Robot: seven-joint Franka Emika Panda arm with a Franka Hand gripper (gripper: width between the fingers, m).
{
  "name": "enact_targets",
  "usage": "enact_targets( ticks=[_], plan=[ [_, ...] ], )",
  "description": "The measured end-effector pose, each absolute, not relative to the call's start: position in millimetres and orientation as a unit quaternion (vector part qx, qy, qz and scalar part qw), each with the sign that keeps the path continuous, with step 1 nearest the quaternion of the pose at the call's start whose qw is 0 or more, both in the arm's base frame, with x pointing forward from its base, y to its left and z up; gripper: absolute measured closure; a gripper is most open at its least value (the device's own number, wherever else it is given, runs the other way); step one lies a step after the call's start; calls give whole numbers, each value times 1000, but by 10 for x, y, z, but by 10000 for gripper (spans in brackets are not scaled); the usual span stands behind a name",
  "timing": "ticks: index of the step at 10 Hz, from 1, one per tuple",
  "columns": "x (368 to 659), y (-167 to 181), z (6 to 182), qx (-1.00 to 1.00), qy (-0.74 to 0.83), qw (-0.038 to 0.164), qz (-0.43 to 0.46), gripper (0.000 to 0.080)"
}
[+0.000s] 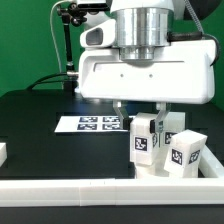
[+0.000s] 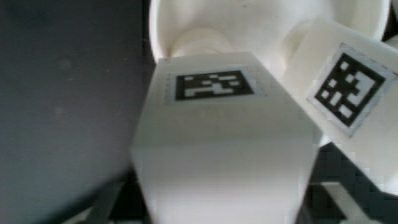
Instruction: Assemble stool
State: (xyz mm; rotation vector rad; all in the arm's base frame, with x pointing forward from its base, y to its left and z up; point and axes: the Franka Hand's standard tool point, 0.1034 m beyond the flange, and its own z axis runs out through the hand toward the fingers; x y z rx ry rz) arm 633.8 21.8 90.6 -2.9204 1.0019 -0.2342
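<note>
In the exterior view, the marker board (image 1: 97,123) lies flat at centre-left of the frame, and to its right, in the lower centre, a white tagged leg (image 1: 144,143) stands upright directly below the gripper (image 1: 140,112). Its long axis runs vertically in line with the arm above, and it appears seated on the round seat (image 1: 160,170), though the joint is hidden. A second leg (image 1: 186,152) leans just beside it at lower right, and in the wrist view the two tagged tops sit close together. The gripper's fingers appear pressed against the first leg's (image 2: 210,130) sides, pinching it.
</note>
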Motion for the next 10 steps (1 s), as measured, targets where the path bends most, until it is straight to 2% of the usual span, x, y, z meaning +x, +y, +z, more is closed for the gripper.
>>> enact_targets(
  ticks=[4,7,10],
  plan=[
    [6306,265,880,-869,487,45,-72,456],
    [6253,405,873,-830,553,43,-57,456],
    [6252,508,876,-831,552,43,-54,456]
  ],
)
